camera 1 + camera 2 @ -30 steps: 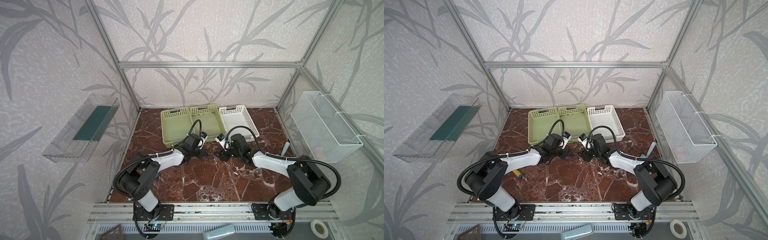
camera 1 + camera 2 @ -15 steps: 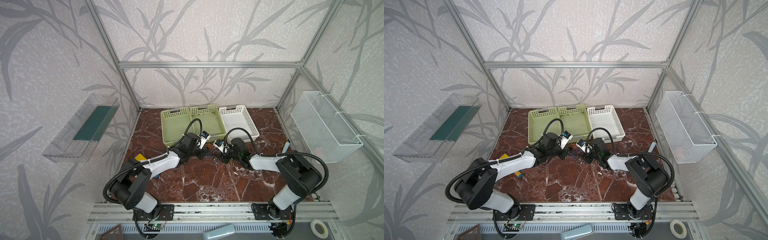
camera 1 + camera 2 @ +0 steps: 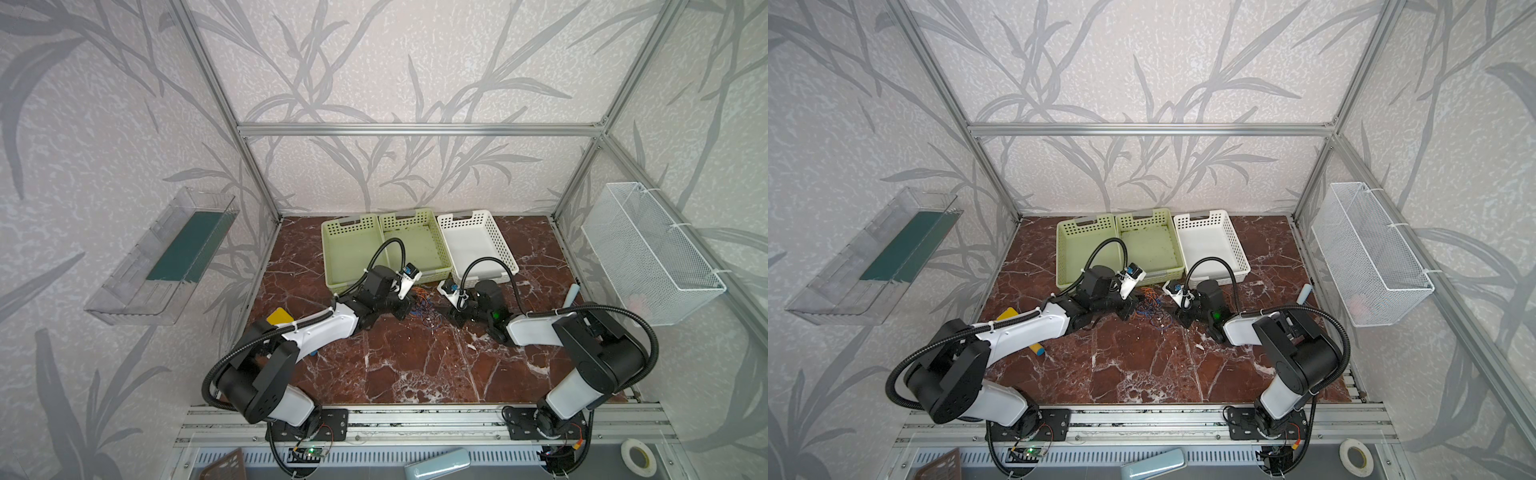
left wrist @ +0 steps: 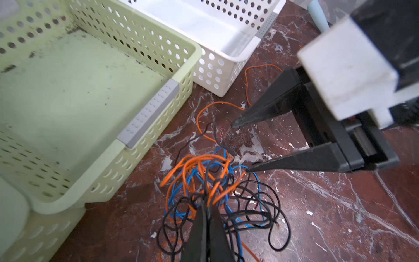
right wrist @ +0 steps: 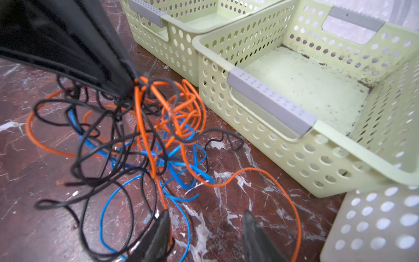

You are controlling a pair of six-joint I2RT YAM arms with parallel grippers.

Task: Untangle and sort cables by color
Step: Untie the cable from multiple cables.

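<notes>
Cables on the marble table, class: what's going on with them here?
The left gripper has its fingers shut on the tangle of orange, blue and black cables, beside the baskets. The right gripper stands open at the tangle's edge, holding nothing. No cable shows in the baskets, so sorting has not begun.

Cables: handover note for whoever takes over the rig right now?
Grippers: the left gripper is shut on the cables, pinching orange, blue and black strands together. The right gripper is open at the tangle's edge and holds nothing.
Where: the cables are one tangle on the table, in front of the middle green basket, between the two grippers.
Done: nothing sorted. The left green basket, the middle green basket and the white basket hold no cable.
Left: pull the strands apart and sort them by colour.
</notes>
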